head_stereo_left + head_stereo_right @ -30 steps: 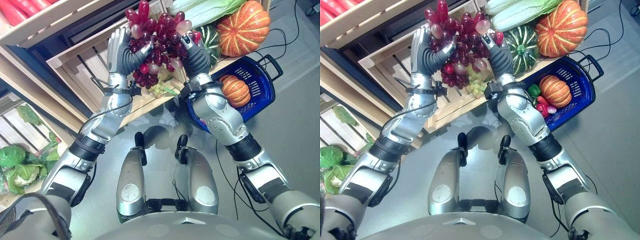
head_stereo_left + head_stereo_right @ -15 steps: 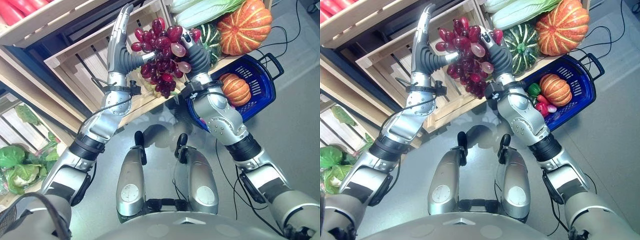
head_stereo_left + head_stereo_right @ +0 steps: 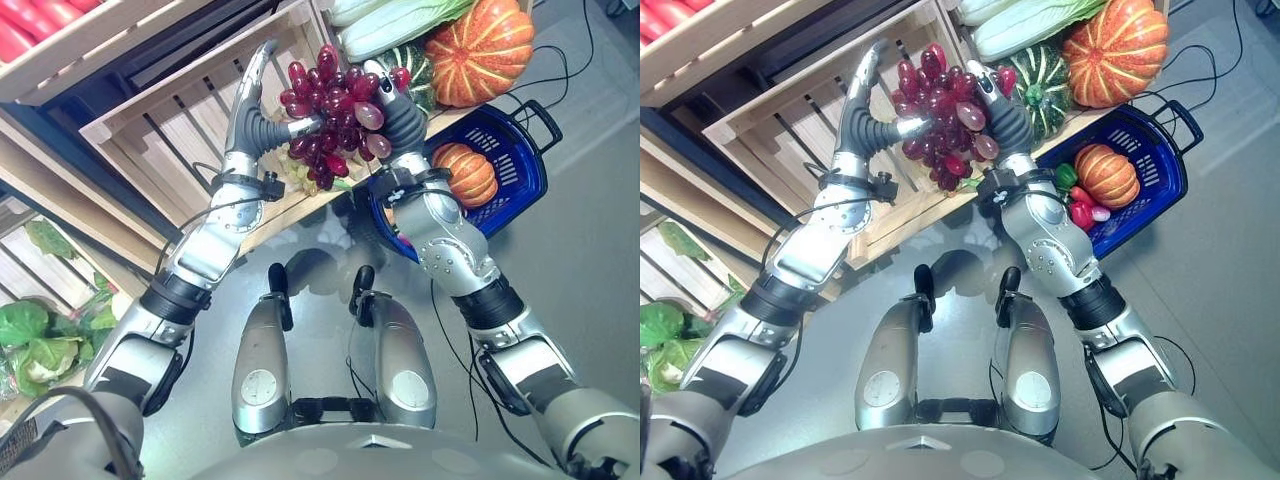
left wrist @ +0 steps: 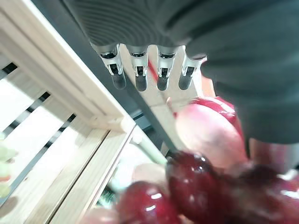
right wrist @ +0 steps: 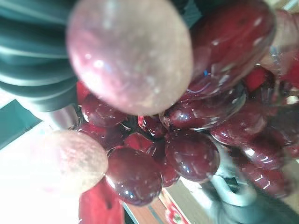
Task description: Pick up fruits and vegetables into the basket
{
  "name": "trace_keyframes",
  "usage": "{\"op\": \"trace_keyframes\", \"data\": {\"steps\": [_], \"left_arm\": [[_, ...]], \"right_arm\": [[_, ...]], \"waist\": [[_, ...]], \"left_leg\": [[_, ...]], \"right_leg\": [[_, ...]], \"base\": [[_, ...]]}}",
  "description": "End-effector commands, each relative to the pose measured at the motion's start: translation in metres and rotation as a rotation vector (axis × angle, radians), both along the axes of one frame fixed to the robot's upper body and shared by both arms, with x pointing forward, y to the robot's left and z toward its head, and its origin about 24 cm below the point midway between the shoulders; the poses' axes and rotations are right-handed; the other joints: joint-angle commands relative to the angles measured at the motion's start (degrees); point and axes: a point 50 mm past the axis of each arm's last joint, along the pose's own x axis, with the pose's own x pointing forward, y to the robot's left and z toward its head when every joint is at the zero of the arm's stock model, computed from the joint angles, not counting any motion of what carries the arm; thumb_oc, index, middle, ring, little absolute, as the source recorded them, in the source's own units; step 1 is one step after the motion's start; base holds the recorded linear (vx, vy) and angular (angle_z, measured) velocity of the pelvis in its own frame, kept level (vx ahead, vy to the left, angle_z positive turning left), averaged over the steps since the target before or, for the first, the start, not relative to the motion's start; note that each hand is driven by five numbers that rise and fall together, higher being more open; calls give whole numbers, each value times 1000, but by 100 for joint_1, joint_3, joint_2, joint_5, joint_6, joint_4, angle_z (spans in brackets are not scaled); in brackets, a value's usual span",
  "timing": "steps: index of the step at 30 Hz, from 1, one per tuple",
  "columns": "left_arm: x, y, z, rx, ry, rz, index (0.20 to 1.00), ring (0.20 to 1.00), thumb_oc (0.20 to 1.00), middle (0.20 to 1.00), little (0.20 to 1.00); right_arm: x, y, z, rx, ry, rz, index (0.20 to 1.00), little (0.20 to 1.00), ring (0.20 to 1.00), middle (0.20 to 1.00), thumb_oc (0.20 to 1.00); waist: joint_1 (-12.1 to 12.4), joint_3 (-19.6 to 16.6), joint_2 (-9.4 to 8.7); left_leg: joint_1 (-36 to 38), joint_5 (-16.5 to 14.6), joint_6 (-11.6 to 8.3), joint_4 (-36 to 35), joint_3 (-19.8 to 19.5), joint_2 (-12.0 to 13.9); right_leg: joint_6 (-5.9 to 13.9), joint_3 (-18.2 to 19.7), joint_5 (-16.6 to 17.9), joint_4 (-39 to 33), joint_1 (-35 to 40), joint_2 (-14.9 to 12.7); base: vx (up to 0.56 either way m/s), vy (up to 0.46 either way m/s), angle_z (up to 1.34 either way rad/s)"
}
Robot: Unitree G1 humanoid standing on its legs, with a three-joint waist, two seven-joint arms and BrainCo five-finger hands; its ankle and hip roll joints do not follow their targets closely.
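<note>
A bunch of dark red grapes (image 3: 330,110) is up in the air in front of the wooden shelf, between my two hands. My right hand (image 3: 402,118) has its fingers curled into the bunch and carries it; the grapes (image 5: 191,154) press close against its palm. My left hand (image 3: 250,112) stands beside the bunch with fingers (image 4: 138,70) straight and pointing up, only the thumb touching the grapes (image 4: 196,182). The blue basket (image 3: 515,150) sits on the floor to the right, below the right forearm. It holds a small orange pumpkin (image 3: 468,175) and red and green peppers (image 3: 1075,200).
An empty slatted wooden crate (image 3: 165,140) lies behind the left hand, with a pale green bunch (image 3: 297,172) at its edge. On the shelf to the right are a large orange pumpkin (image 3: 485,50), a striped green squash (image 3: 1040,85) and a cabbage (image 3: 400,20). Leafy greens (image 3: 30,340) fill the lower left.
The left hand's fingers have straightened off the bunch. The grapes have come a little to the right and out from the crate, carried by the right hand.
</note>
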Motion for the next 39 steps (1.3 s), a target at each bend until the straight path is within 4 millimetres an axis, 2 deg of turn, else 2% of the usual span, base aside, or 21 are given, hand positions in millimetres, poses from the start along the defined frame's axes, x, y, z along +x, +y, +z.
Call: {"op": "trace_keyframes", "data": {"steps": [1, 3, 6, 7, 11, 14, 19, 20, 21, 26, 28, 33, 37, 39], "left_arm": [[-18, -8, -3, -99, -11, -181, 1000, 1000, 1000, 1000, 1000], [-21, -11, -8, -139, 55, -299, 1000, 1000, 1000, 1000, 1000], [-36, -31, -34, -220, 297, -708, 1000, 1000, 1000, 1000, 1000], [-40, -32, -40, -219, 313, -761, 1000, 1000, 1000, 1000, 1000], [-44, -26, -50, -306, 372, -848, 1000, 1000, 1000, 1000, 1000], [-47, -10, -66, -461, 416, -879, 1000, 1000, 1000, 1000, 1000], [-52, 6, -79, -547, 408, -876, 1000, 1000, 1000, 1000, 1000], [-52, 6, -80, -547, 409, -876, 1000, 1000, 1000, 1000, 1000], [-54, 11, -82, -560, 388, -845, 1000, 1000, 1000, 1000, 1000], [-54, 21, -80, -622, 313, -771, 1000, 1000, 1000, 1000, 1000], [-53, 25, -74, -637, 263, -746, 1000, 1000, 1000, 1000, 1000], [-47, 31, -52, -599, 124, -703, 1000, 1000, 1000, 1000, 1000], [-42, 32, -30, -579, 37, -705, 1000, 1000, 1000, 1000, 1000], [-40, 34, -16, -562, -17, -723, 1000, 1000, 1000, 1000, 1000]], "right_arm": [[-36, -22, 54, 202, -347, 8, 200, 200, 200, 200, 200], [-38, -29, 53, 210, -366, -20, 200, 200, 200, 200, 200], [-41, -51, 50, 209, -412, -98, 200, 200, 200, 200, 200], [-40, -57, 50, 196, -421, -124, 200, 200, 200, 200, 200], [-38, -71, 49, 174, -417, -186, 200, 200, 200, 200, 200], [-33, -91, 44, 151, -399, -271, 200, 200, 200, 200, 200], [-28, -115, 37, 128, -358, -389, 200, 200, 200, 200, 200], [-28, -115, 36, 128, -357, -390, 200, 200, 200, 200, 200], [-24, -125, 30, 115, -314, -446, 200, 200, 200, 200, 200], [-13, -145, 13, 109, -183, -577, 200, 200, 200, 200, 200], [-7, -150, 6, 152, -124, -565, 200, 200, 200, 200, 200], [10, -166, -7, 265, -20, -546, 200, 200, 200, 200, 200], [24, -183, -12, 279, 62, -615, 200, 200, 200, 200, 200], [34, -199, -15, 318, 134, -650, 200, 200, 200, 200, 200]], "waist": [[-149, -375, -11], [-173, -369, -2], [-318, -344, 65], [-385, -336, 91], [-517, -287, 165], [-572, -223, 240], [-586, -165, 335], [-584, -166, 341], [-585, -165, 387], [-517, -165, 549], [-461, -165, 621], [-308, -165, 816], [-186, -165, 973], [-92, -165, 1063]], "left_leg": [[150, -79, 122, -120, 394, 21], [117, -86, 124, -110, 423, 38], [76, -97, 139, -100, 539, 87], [73, -92, 139, -107, 583, 100], [45, -85, 155, -108, 675, 114], [-62, -90, 164, -56, 761, 124], [-393, -125, 152, 98, 826, 142], [-341, -262, 98, 140, 760, 129], [-542, -278, 96, 243, 759, 133], [-1086, -260, 122, 384, 730, 75], [-1332, -234, 128, 431, 698, 40], [-1925, -218, 145, 635, 606, -57], [-2281, -199, 158, 744, 488, -131], [-2537, -181, 170, 807, 411, -172]], "right_leg": [[349, -24, -28, 16, 91, -17], [349, -16, -26, 27, 45, -8], [354, 35, 21, 18, -53, 37], [353, 64, 40, 9, -86, 58], [337, 186, 57, 22, -196, 90], [321, 248, 45, 89, -348, 74], [288, 266, -5, 252, -684, 42], [343, 308, -142, 313, -637, 45], [333, 322, -174, 428, -836, 27], [309, 347, -234, 684, -1399, 1], [299, 333, -249, 784, -1637, -20], [276, 278, -319, 1133, -2217, -135], [266, 280, -362, 1329, -2588, -213], [260, 278, -377, 1452, -2854, -260]], "base": [[-85, -50, -19], [-54, -26, -11], [-66, 6, -9], [-64, 55, -24], [-38, 59, -30], [-52, 42, -25], [-23, 13, -12], [46, 14, -5], [46, 9, -9], [-26, -16, -2], [-26, -40, 6], [-19, -49, 11], [11, -53, 24], [15, -94, 15]]}}
